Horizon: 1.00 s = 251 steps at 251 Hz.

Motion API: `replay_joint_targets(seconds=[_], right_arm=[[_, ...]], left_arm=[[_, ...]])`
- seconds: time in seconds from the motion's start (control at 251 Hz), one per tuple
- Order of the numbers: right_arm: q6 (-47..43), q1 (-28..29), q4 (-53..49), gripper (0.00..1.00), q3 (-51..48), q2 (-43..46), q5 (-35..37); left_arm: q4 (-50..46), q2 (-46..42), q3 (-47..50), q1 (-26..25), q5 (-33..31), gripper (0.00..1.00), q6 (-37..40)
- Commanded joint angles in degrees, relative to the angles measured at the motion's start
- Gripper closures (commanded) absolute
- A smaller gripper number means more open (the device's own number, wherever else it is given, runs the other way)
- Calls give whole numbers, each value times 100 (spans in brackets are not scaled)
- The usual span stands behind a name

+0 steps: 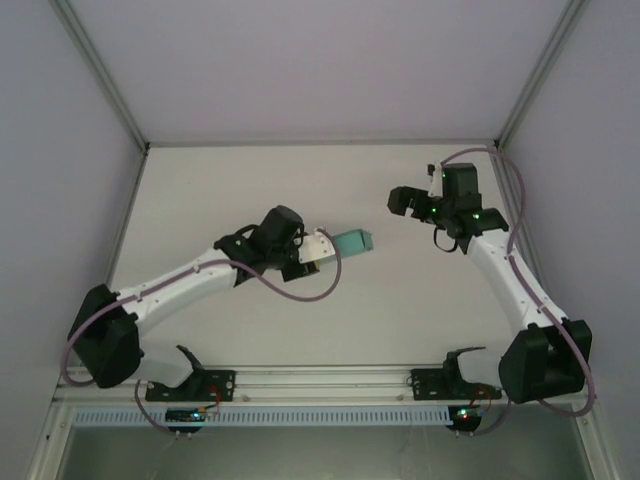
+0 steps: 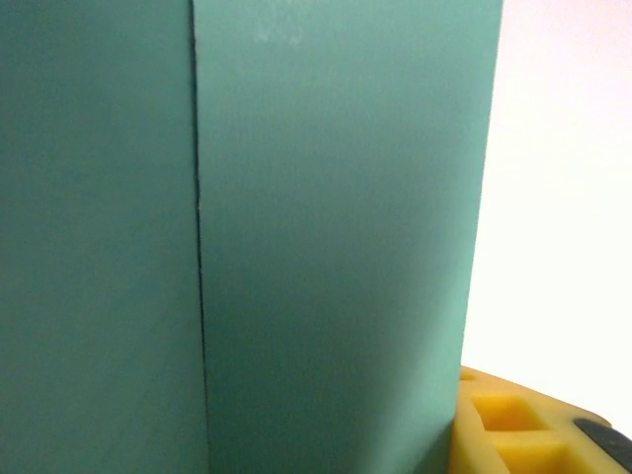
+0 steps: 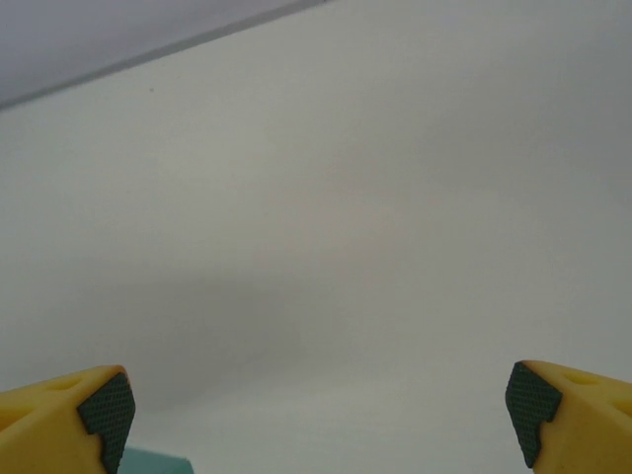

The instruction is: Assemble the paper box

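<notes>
From above, we see the paper box [image 1: 355, 242] as a small teal block near the middle of the desk [image 1: 380, 320], a little toward 3 o'clock. The left tool [image 1: 322, 247] meets it at its 9 o'clock end and is closed on it, with the box sticking out beyond the tips. We cannot tell from this view whether the box rests on the desk or hangs just above it. The right tool [image 1: 400, 202] sits apart from the box, at about 1 o'clock from it, and touches nothing.

The left wrist camera gives us what the overhead view cannot. There the paper box [image 2: 326, 247] is pressed close to the lens, showing two flat teal faces split by a thin dark seam [image 2: 199, 296] running from 12 to 6 o'clock. One of the yellow fingers [image 2: 513, 425] shows at 5 o'clock, right against the card's edge.

The right wrist camera settles the right tool [image 3: 321, 410]. Its jaws stand wide, and the dark pads [image 3: 107, 415] sit at 8 and 4 o'clock with bare desk [image 3: 346, 247] between them. A sliver of the teal box [image 3: 153, 462] peeks in at 7 o'clock, just beside the pad there.
</notes>
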<state>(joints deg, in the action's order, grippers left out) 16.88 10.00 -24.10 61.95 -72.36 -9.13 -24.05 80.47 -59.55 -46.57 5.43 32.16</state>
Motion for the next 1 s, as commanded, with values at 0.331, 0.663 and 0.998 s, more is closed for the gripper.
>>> replay_joint_targets(seconds=[0.331, 0.663, 0.998], right_arm=[[-2287, 176, 651, 3, -676, 264, -1163], [-2782, 1115, -290, 16, -632, 3, -906], [-2915, 1230, -328, 36, -308, -689, -2060]], left_arm=[[-3011, 1860, -1845, 387, 344, 61, 262], [-2773, 2069, -1836, 444, 504, 60, 534], [-2606, 2087, -1784, 462, 633, 61, 606]])
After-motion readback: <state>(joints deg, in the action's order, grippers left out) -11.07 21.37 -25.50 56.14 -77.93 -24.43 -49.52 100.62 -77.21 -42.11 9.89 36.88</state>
